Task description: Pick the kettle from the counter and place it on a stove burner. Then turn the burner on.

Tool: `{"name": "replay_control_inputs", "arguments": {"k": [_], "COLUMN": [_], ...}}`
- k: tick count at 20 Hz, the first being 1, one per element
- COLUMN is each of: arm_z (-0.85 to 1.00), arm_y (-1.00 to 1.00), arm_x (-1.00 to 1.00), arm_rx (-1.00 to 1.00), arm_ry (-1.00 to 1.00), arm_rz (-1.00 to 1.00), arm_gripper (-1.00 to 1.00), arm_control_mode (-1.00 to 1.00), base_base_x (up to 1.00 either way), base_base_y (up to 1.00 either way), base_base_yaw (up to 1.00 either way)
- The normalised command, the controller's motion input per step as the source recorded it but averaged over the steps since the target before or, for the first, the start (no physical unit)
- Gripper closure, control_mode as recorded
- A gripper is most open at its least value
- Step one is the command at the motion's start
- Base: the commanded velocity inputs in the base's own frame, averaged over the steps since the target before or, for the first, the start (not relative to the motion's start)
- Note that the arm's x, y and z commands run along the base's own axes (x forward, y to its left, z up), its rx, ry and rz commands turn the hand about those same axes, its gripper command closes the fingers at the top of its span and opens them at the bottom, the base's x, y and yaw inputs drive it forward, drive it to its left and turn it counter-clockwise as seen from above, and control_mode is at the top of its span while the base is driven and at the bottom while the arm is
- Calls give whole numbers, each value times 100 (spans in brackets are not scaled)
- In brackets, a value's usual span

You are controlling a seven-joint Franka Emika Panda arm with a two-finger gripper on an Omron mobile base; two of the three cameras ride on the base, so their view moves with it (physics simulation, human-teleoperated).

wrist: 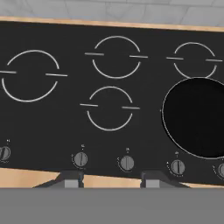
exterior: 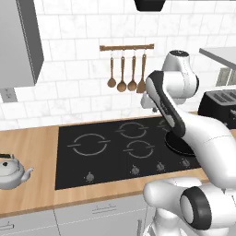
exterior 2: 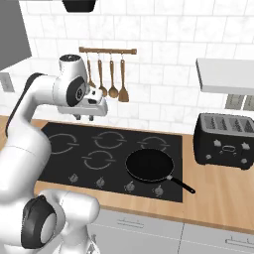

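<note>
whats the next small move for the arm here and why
Probably swing the gripper left and down toward the kettle. The kettle sits untouched on the counter left of the cooktop, while the gripper hangs empty above the cooktop, jaws apart, facing the knobs.

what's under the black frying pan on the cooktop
The frying pan sits on the black glass cooktop, at its right side. Whatever ring marking lies beneath is covered by the pan.
</note>
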Motion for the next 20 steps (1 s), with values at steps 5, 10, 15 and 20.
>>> {"name": "replay_control_inputs", "arguments": {"k": [5, 10, 15, 20], "arm_z": [0, 0, 0, 0], "arm_y": [25, 100, 100, 100], "arm_x": [-52, -55, -28, -35], "arm_rx": [-3, -9, -1, -3], "arm_ry": [-4, -13, -8, -12], "arm_rz": [8, 25, 24, 29], "arm_gripper": [-100, -100, -100, -100], "arm_control_mode": [-100, -100, -100, -100], "base_base_x": [0, 0, 0, 0], "base_base_y": [0, 0, 0, 0], "base_base_yaw": [0, 0, 0, 0]}}
